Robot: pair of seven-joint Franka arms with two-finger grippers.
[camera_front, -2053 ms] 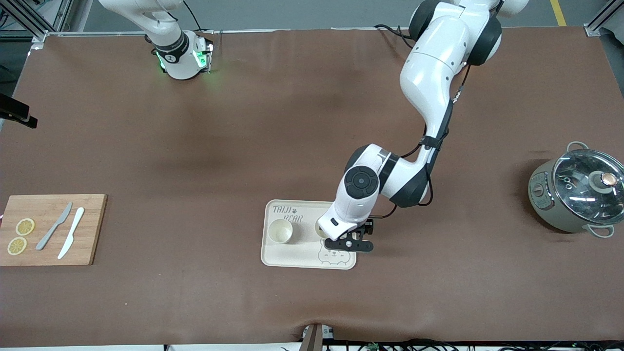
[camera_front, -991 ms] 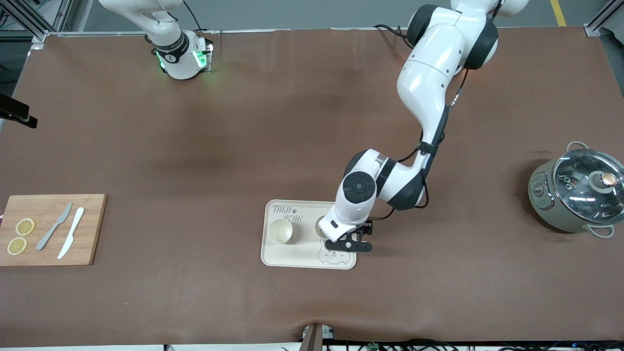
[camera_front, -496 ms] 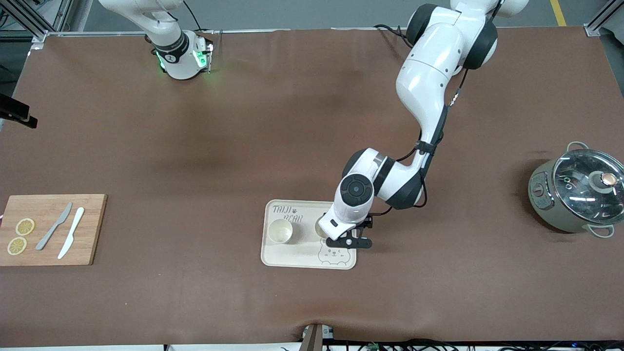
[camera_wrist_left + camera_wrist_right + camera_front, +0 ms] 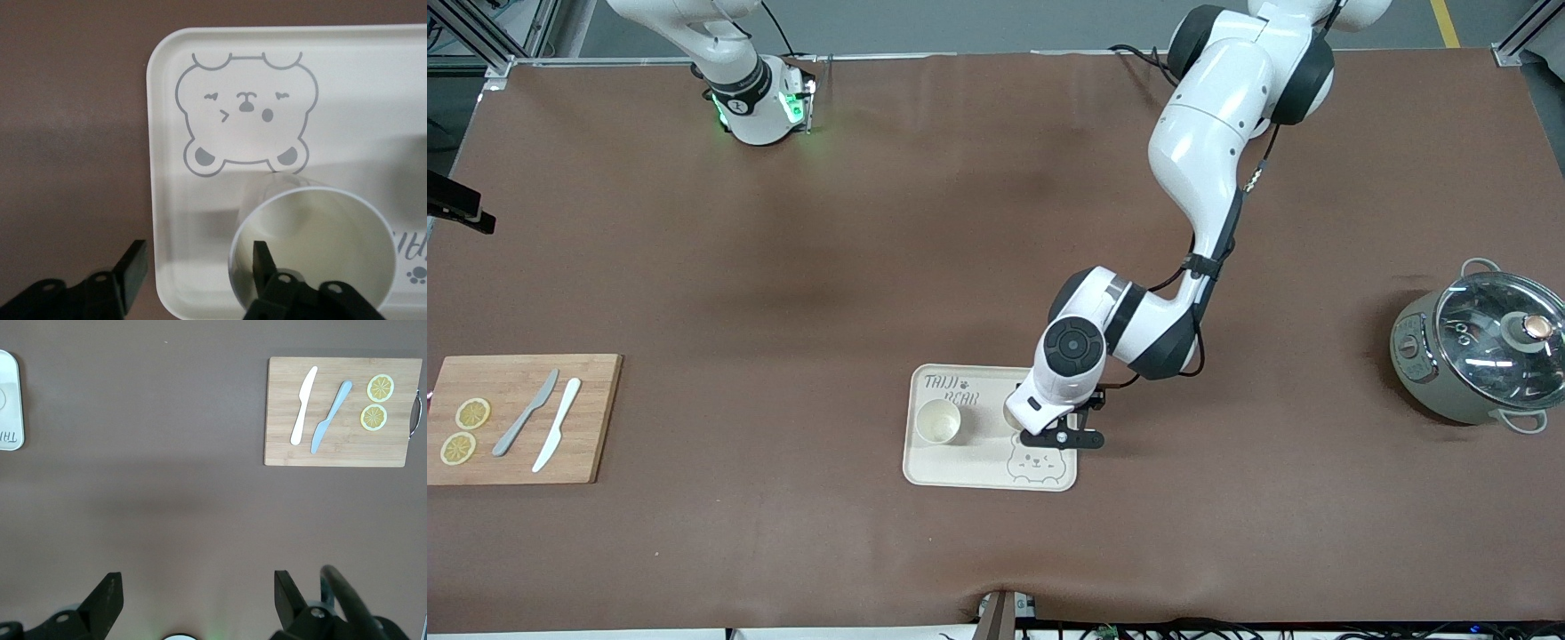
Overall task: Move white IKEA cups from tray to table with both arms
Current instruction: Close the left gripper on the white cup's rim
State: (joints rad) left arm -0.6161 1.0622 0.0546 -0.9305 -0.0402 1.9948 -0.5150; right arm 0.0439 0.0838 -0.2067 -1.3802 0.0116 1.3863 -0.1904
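Observation:
Two white IKEA cups stand upright on the cream bear-printed tray [image 4: 978,462]. One cup [image 4: 938,421] stands free at the tray's end toward the right arm. The other cup [image 4: 1008,414] is mostly hidden under the left wrist. My left gripper [image 4: 1060,437] is low over that cup [image 4: 320,233] and open. One finger [image 4: 263,263] is inside the cup's mouth and the other finger [image 4: 133,267] is outside the tray's edge [image 4: 152,200], so the cup's wall lies between them. My right gripper [image 4: 198,583] is open and empty, high over bare table near its base.
A wooden cutting board [image 4: 520,418] with two knives and two lemon slices lies at the right arm's end. A grey pot with a glass lid [image 4: 1476,356] stands at the left arm's end. Brown mat surrounds the tray.
My left gripper has come down a little and shifted slightly toward the back, and the cup is hidden about as much as before. The right arm has not moved.

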